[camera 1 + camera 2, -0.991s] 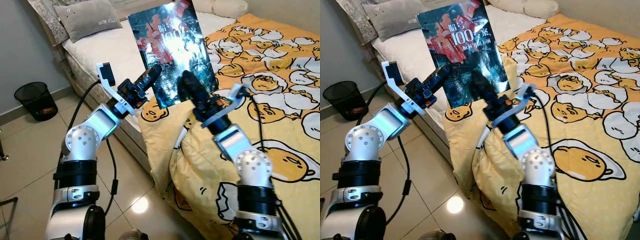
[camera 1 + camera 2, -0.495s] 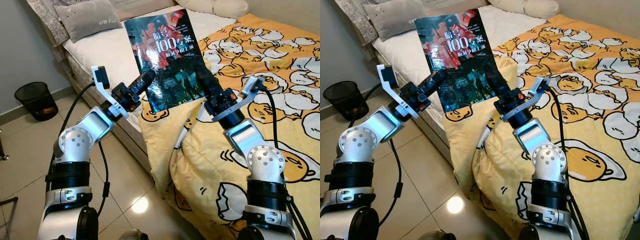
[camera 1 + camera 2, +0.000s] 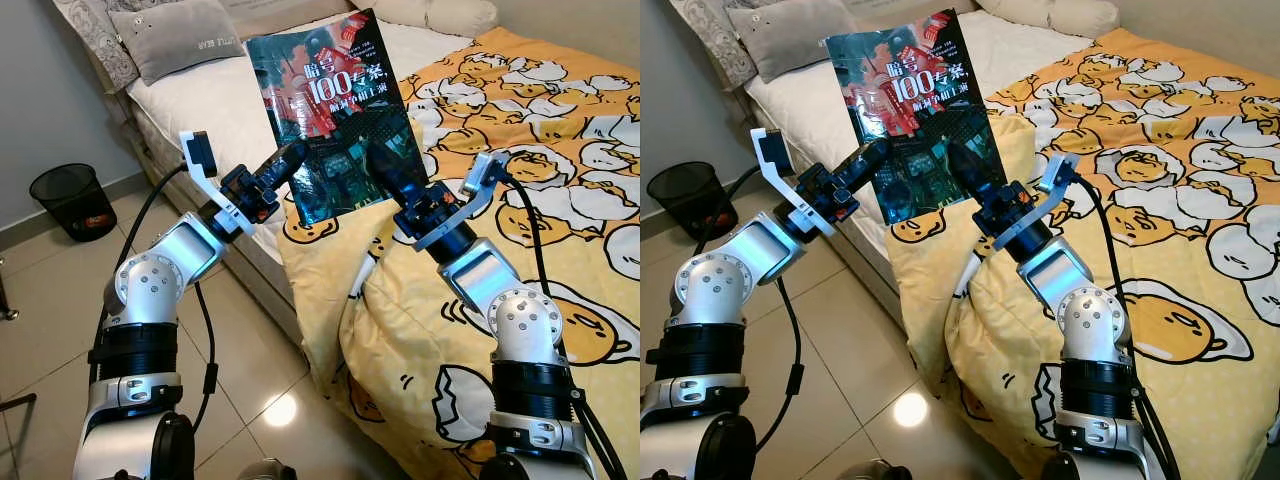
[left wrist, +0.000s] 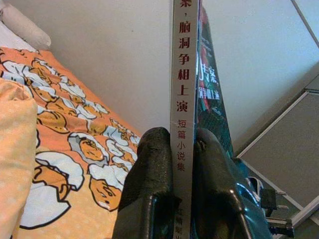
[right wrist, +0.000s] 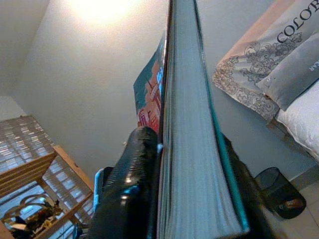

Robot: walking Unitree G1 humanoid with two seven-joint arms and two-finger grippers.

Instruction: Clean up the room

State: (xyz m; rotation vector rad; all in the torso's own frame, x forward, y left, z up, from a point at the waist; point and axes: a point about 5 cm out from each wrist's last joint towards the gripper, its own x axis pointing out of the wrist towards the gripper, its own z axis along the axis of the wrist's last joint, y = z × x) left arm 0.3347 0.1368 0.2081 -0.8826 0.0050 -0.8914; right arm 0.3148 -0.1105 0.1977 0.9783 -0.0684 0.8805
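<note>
I am holding a book (image 3: pixel 336 115) up in front of the head camera with both arms, over the near edge of the bed (image 3: pixel 200 110). Both arms are bending at the elbow and reaching up and forward, forearms angling in toward each other. The left gripper (image 3: pixel 288 160) is clamping the book's spine edge low on the left side; in the left wrist view its two black fingers (image 4: pixel 149 174) are sitting tight on either side of the white spine. The right gripper (image 3: pixel 385 165) is clamping the opposite, page edge near the lower right corner; in the right wrist view one finger (image 5: pixel 132 169) is pressing the front cover and the other is lying against the back. The book is standing nearly upright, tilted slightly, its dark cover with red and white lettering facing me. Below it the yellow duvet (image 3: pixel 520 240) is spilling over the bed's side toward the tiled floor (image 3: pixel 50 300). A grey pillow (image 3: pixel 180 35) is lying at the head of the bed, and a black mesh bin (image 3: pixel 72 200) is standing by the wall.
</note>
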